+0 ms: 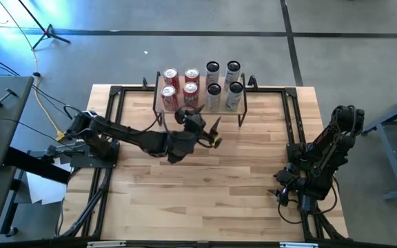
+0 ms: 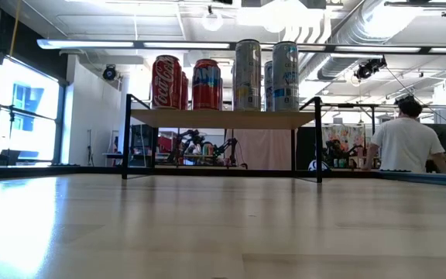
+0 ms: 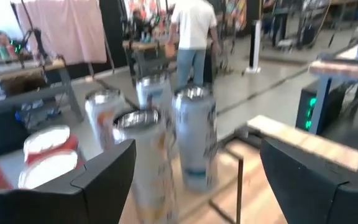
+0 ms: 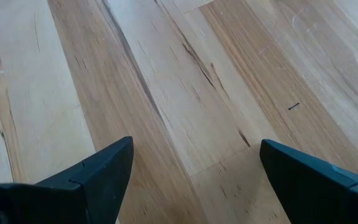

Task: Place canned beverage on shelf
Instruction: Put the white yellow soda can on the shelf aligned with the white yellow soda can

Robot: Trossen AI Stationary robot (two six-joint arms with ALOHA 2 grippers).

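The shelf (image 1: pixel 200 105) stands at the table's far middle on thin black legs (image 2: pixel 125 136). On its left half stand several red cans (image 1: pixel 180 83) (image 2: pixel 167 81), on its right half several tall silver cans (image 1: pixel 224 83) (image 2: pixel 248 75). My left gripper (image 1: pixel 202 119) (image 3: pixel 197 162) hovers open just on the near side of the shelf, above can height, with nothing between its fingers. In its wrist view the silver cans (image 3: pixel 194 134) and red can tops (image 3: pixel 48 149) lie beyond the fingers. My right gripper (image 1: pixel 281 195) (image 4: pixel 194 168) waits open over bare table at the near right.
Black metal frames (image 1: pixel 109 131) (image 1: pixel 291 131) run along the table's left and right sides. Bare wood (image 1: pixel 205 186) lies between the arms on the near side of the shelf. A person (image 2: pixel 405 143) stands in the room behind the table.
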